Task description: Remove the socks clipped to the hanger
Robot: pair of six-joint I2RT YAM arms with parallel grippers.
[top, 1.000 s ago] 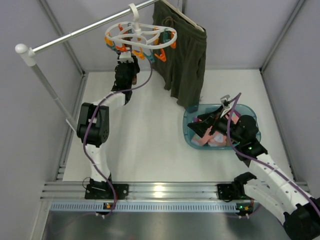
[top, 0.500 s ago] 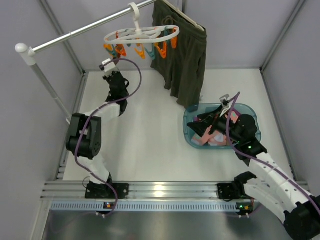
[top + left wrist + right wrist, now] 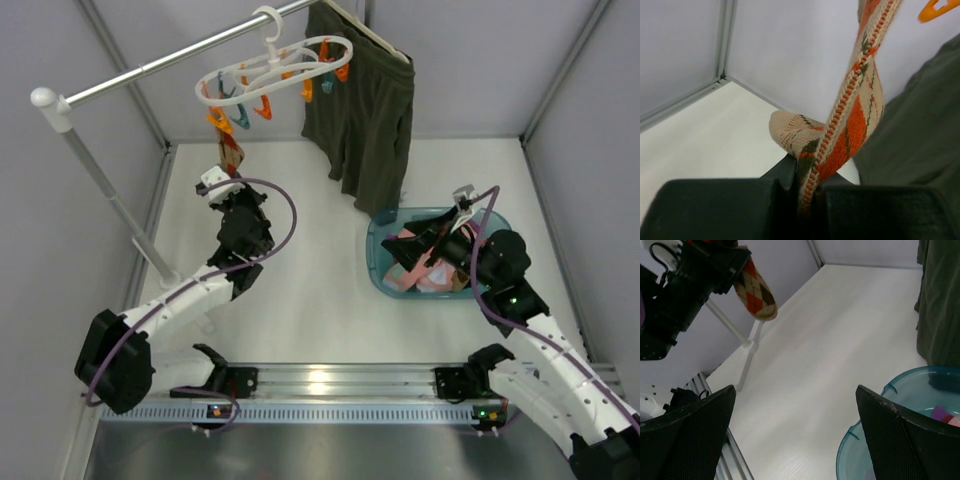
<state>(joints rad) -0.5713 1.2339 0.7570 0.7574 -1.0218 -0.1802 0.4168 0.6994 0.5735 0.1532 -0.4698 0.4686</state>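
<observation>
The sock (image 3: 857, 120) is a light, soft knit with an orange diamond pattern. Expect it to stretch and go thin before it comes free, not to slide out cleanly. It hangs in the upper left of the top view, running taut from an orange peg (image 3: 218, 120) down into your left gripper (image 3: 807, 200). That gripper is clamped flat on the fabric partway along, and the rounded toe end flops loose past the fingers. The hold looks sound because the knit is folded double in the pinch. A grip closer to the peg would waste less pull on stretch. Judging by the strain, the peg will likely let go with a snap and set things swinging, so pull steadily. The hanger (image 3: 272, 60) hooks on the rail (image 3: 150, 72) and tips down on its left side, toward the sock. No other sock shows on its pegs. The shorts (image 3: 365, 110) hang just beside it at upper centre. At right of centre the basket (image 3: 374, 262) holds pink socks (image 3: 410, 275), and your right gripper (image 3: 796, 405) hovers over it with its fingers spread wide, holding nothing. A second ago the left gripper was half open up among the pegs and the hanger sat level. Since then it has closed and risen and moved forward and left, dragging the ring over with it. The right arm has barely shifted.
</observation>
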